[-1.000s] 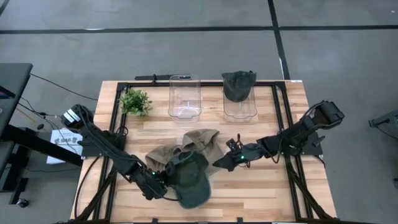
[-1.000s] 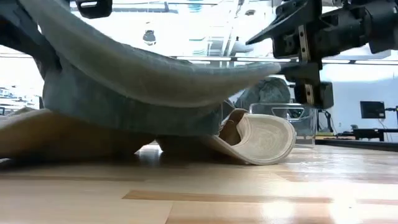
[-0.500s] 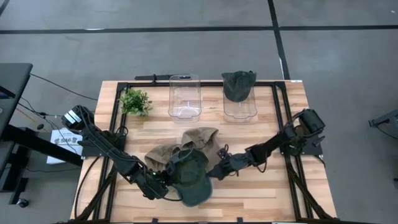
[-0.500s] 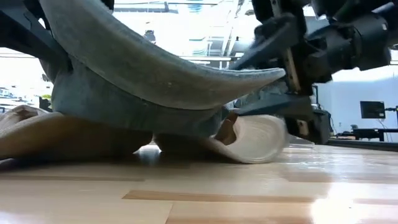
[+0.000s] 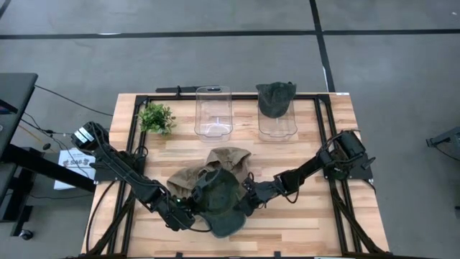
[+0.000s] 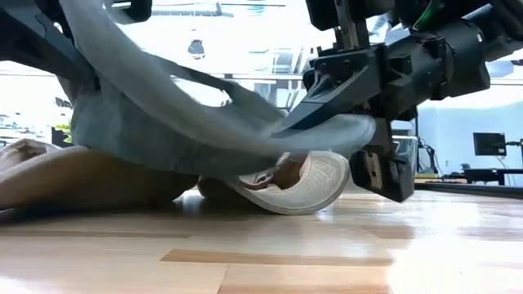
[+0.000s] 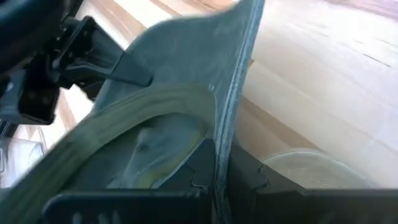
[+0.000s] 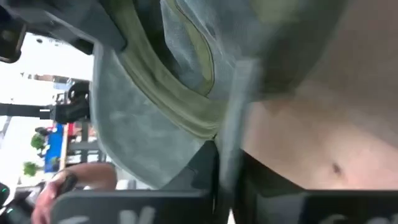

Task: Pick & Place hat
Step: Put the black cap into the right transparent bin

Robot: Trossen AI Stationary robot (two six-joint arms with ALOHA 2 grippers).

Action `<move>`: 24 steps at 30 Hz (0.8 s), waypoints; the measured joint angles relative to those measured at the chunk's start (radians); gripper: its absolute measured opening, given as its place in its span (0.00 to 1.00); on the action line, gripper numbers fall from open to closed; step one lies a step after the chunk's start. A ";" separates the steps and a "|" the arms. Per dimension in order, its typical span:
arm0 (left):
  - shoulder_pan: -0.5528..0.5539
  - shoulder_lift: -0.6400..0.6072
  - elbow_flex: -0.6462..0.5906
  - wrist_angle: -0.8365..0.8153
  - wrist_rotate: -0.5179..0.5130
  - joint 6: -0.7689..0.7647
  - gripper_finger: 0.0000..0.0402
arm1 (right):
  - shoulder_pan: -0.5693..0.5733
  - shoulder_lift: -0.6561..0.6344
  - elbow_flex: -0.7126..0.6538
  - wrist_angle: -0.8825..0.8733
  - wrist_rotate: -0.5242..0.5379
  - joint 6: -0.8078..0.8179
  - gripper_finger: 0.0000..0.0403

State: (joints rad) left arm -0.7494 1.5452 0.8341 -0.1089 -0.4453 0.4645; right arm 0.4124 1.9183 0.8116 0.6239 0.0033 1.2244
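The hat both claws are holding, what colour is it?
Dark green. The cap shows best in the high view, above two tan hats.

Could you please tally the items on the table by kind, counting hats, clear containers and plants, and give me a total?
Hats: 4 – dark green cloth cap held up at the front, two tan cloth hats lying beneath it, dark green cap resting on the right container.
Clear plastic containers: 2 – left one, right one.
Small green potted plants: 1.
Total: 7

Text is legible on the white box at the left in the high view
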 joint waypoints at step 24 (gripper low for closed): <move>-0.002 -0.001 0.001 0.120 0.009 -0.247 0.36 | 0.107 -0.319 -0.001 -0.349 0.283 -0.155 0.01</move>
State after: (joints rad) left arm -0.7519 1.5444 0.8349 0.0113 -0.4368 0.2180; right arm 0.5194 1.5991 0.8103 0.2745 0.2860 1.0697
